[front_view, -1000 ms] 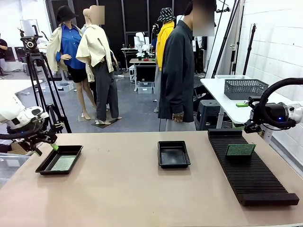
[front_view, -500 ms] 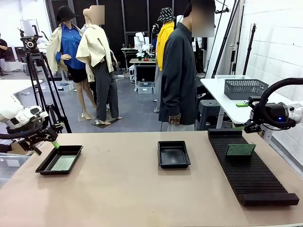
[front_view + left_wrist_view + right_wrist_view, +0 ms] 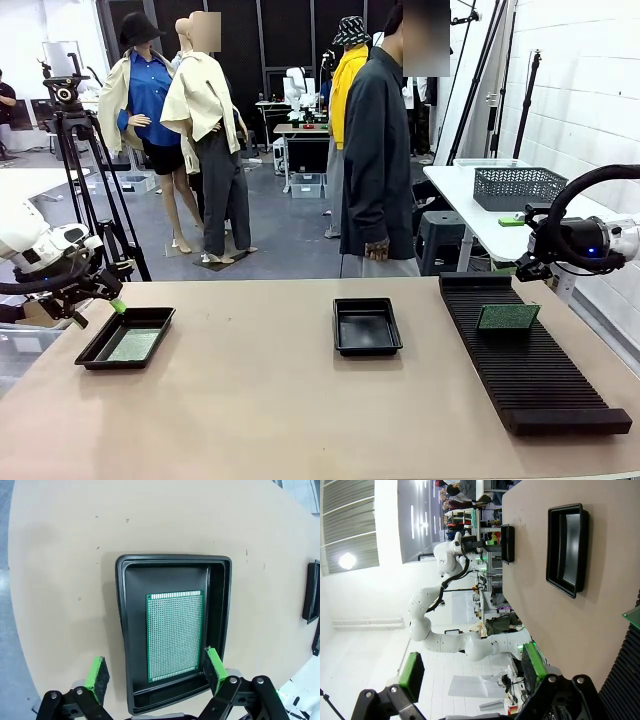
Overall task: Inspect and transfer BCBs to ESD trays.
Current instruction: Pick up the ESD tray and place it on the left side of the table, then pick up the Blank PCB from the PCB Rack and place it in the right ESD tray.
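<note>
At table's left end: tray (image 3: pixel 172 558) with one BCB (image 3: pixel 175 635) lying flat inside; this transfer looks done. Over it hovers the left gripper (image 3: pixel 156 669), jaws spread wide, released, touching nothing. Centre: second tray (image 3: pixel 368 352), empty. Right: rack (image 3: pixel 540 390) carrying another BCB (image 3: pixel 508 317); near its far end the right gripper (image 3: pixel 472 667), jaws wide, empty. Next move, likely: descend, grasp that board's edges, carry to second tray.
</note>
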